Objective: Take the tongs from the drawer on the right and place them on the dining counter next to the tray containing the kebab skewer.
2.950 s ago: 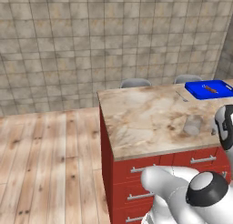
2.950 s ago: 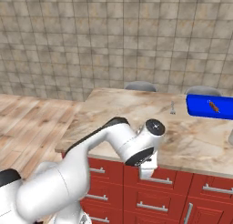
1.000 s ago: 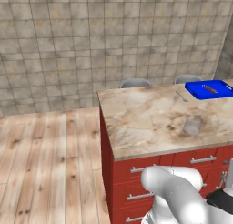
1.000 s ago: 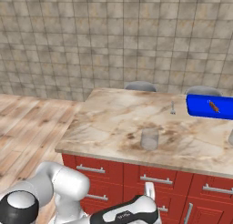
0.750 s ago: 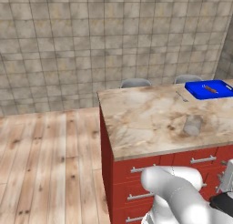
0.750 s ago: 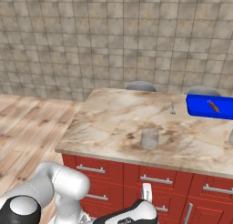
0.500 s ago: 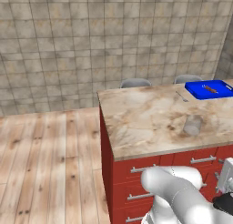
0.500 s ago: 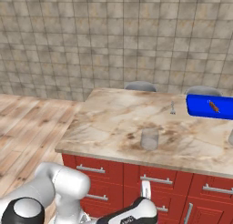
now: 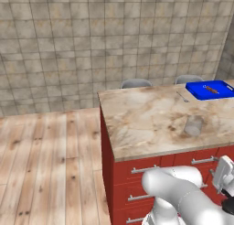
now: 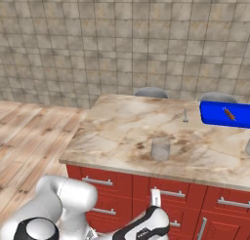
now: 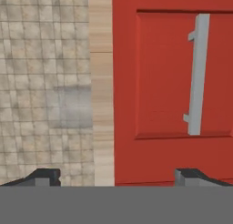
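Hand view: tiled surface and wooden strip on the left, closed red drawer (image 11: 182, 73) with its handle (image 11: 196, 73) at two. My claw (image 11: 120, 175), fingers wide apart and empty, squares up low to pull; the tongs presumably lie hidden inside.
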Robot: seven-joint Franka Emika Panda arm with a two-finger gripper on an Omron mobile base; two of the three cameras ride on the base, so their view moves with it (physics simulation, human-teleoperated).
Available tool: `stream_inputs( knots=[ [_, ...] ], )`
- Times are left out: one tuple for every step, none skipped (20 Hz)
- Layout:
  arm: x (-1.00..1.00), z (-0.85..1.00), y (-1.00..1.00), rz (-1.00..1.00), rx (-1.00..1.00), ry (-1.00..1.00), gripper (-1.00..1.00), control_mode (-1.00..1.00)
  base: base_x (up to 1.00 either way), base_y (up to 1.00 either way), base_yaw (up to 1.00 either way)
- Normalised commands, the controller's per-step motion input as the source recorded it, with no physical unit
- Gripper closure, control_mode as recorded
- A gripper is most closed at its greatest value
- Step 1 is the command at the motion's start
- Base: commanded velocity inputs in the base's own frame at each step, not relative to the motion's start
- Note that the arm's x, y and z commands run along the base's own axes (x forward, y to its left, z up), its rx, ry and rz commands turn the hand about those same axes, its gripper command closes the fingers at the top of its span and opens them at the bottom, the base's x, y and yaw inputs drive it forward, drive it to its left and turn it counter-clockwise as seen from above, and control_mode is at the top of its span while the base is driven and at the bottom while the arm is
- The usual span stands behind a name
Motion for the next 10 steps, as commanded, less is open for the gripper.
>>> stream_inputs(
  knots=[
    [0.2,-0.26,0.0,0.0,0.0,-0.09,-1.0,-1.0,0.0,0.0,0.0],
    [0.22,-0.29,0.0,0.0,0.0,-0.07,-1.0,-1.0,0.0,0.0,0.0],
    [0.21,-0.29,0.0,0.0,0.0,-0.08,-1.0,-1.0,0.0,0.0,0.0],
    [0.19,-0.3,0.0,0.0,0.0,-0.08,-1.0,-1.0,0.0,0.0,0.0],
    [0.18,-0.29,0.0,0.0,0.0,-0.07,-1.0,-1.0,0.0,0.0,0.0],
    [0.19,-0.27,0.0,0.0,0.0,-0.07,-1.0,-1.0,0.0,0.0,0.0],
    [0.18,-0.23,0.0,0.0,0.0,-0.08,-1.0,-1.0,0.0,0.0,0.0],
    [0.18,-0.21,0.0,0.0,0.0,-0.07,-1.0,-1.0,0.0,0.0,0.0],
    [0.18,-0.2,0.0,0.0,0.0,-0.05,-1.0,-1.0,0.0,0.0,0.0],
    [0.18,-0.21,0.0,0.0,0.0,-0.04,-1.0,-1.0,0.0,0.0,0.0]
  ],
)
